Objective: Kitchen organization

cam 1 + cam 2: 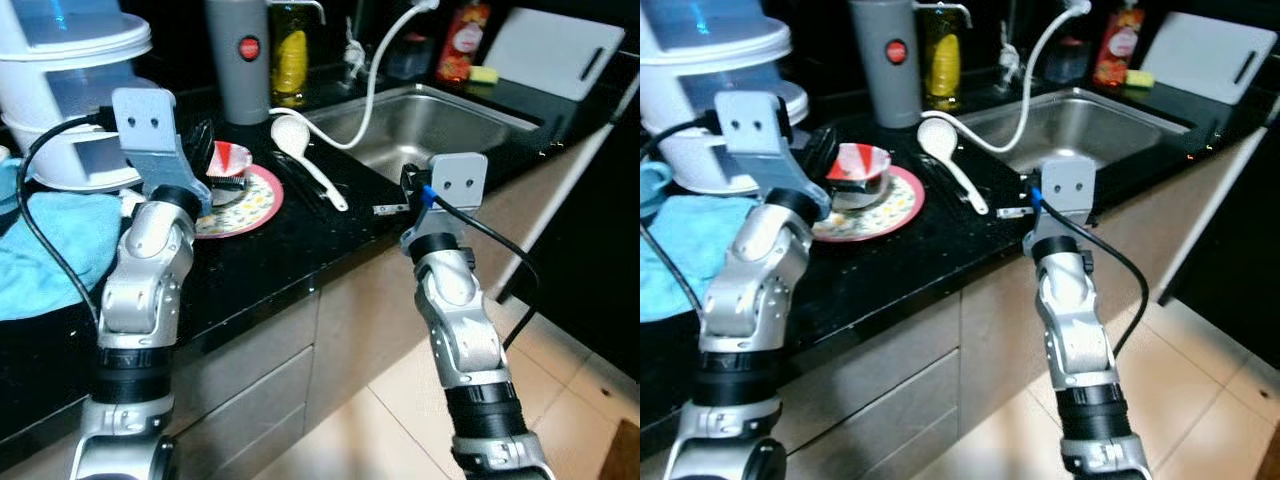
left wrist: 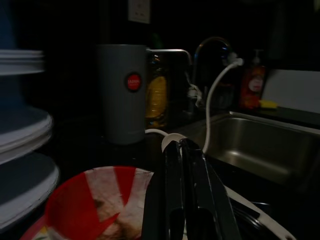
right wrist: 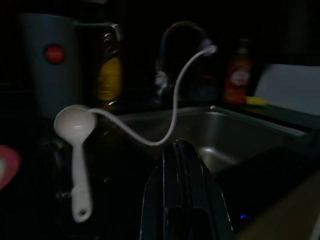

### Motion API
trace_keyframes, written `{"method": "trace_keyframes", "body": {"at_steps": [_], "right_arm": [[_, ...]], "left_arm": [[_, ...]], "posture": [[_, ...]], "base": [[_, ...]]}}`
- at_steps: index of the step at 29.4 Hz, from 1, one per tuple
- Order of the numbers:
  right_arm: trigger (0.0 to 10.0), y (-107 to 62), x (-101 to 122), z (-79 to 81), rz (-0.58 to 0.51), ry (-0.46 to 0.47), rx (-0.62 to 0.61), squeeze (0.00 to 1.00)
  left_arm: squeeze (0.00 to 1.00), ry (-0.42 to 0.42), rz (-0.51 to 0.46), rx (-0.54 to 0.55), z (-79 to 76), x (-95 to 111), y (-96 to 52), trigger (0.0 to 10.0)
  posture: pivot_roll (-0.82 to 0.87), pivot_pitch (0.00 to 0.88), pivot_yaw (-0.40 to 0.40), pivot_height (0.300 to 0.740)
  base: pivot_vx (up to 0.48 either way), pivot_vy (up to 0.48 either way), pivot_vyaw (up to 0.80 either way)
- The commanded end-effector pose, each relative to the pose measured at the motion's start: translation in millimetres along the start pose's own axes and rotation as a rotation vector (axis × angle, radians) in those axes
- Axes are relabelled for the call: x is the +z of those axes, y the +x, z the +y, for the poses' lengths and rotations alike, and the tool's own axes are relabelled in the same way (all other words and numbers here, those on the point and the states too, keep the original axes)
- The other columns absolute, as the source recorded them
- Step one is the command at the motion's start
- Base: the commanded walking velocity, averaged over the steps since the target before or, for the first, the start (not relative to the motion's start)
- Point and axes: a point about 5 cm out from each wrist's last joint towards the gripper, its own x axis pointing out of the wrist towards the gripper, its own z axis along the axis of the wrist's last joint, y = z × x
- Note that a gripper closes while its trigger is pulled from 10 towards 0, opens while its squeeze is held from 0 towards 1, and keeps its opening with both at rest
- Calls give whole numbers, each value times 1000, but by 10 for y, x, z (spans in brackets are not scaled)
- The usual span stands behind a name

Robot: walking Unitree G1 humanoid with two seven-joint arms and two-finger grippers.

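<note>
So we're at the black worktop [image 1: 290,255] with the sink [image 1: 440,125] as our landmark. The white ladle [image 1: 305,160] lies on the worktop just beside the sink's near-left corner, bowl end toward the grey canister [image 1: 238,60], handle running back toward us and slightly toward the sink. Further from the sink sits a patterned plate [image 1: 250,205] with a red bowl [image 1: 855,165] on it.

Our left gripper [image 2: 187,165] hangs over the plate right beside the red bowl, jaws pressed together, gripping nothing. Our right gripper [image 3: 181,165] is at the worktop edge on the sink's near side, jaws also closed and empty.

Our guess: the ladle lies ahead and off to the left of the right jaws, handle end nearest, so the right arm looks better placed.
</note>
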Motion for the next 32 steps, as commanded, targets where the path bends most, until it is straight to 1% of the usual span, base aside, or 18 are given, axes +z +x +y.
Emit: {"method": "trace_keyframes", "body": {"at_steps": [1,3,10,19,32], "right_arm": [[10000,-4,-10,27,11,13,5,0],[10000,-4,-6,20,11,15,1,0],[10000,0,1,21,9,18,2,0],[10000,-5,-6,39,13,26,13,0],[10000,-3,-8,47,14,8,22,0]], "left_arm": [[0,24,-12,5,19,41,-14,10000],[0,40,-22,4,8,66,-11,10000],[0,56,-25,6,11,82,-5,10000],[0,55,-14,13,21,59,-13,10000],[0,56,-14,16,20,58,-16,10000]], "posture": [[-32,79,8,740],[-32,81,9,740],[-30,82,10,740],[-29,83,11,740],[-29,83,9,740]], "base": [[0,0,800],[0,0,800],[0,0,758],[0,0,0],[0,0,0]]}}
